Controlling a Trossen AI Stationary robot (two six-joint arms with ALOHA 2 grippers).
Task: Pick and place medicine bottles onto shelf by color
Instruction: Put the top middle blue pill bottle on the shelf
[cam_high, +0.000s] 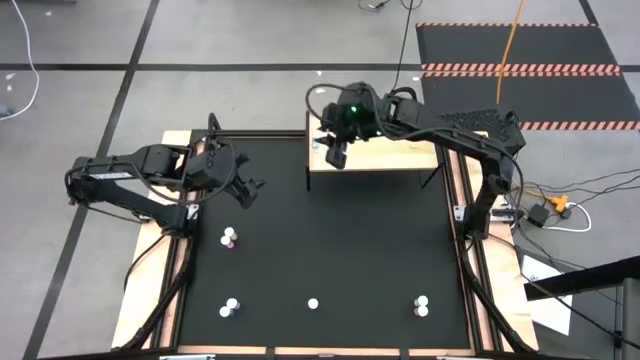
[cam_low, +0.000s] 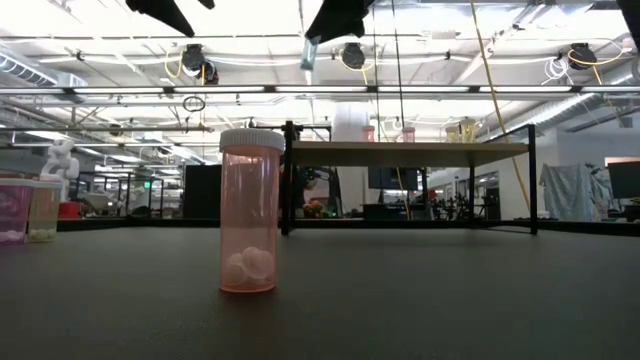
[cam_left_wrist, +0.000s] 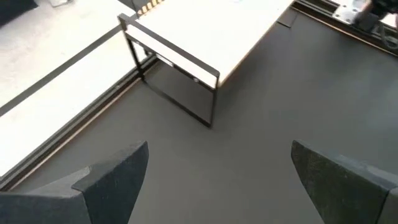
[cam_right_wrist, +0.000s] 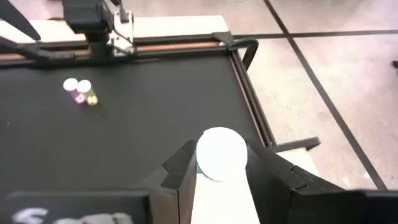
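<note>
My right gripper hangs high over the left end of the light-wood shelf, shut on a white-capped medicine bottle with a pale body. In the low view three small bottles stand on the shelf top. My left gripper waits open above the table's far left part, nothing between its fingers, facing the shelf. More bottles stand on their bases on the black table: a pair at the left and two pairs and a single along the near edge. My right gripper pinches the bottle between its two fingers, on the two sides of the body just below the white cap. The cap shows above the fingertips. The bottle is lifted clear of both table and shelf.
A pink bottle stands close in the low view, with two more at the far left. The shelf's thin black legs rest on the table. The table's raised frame runs along its edges. Open black tabletop lies between the bottles.
</note>
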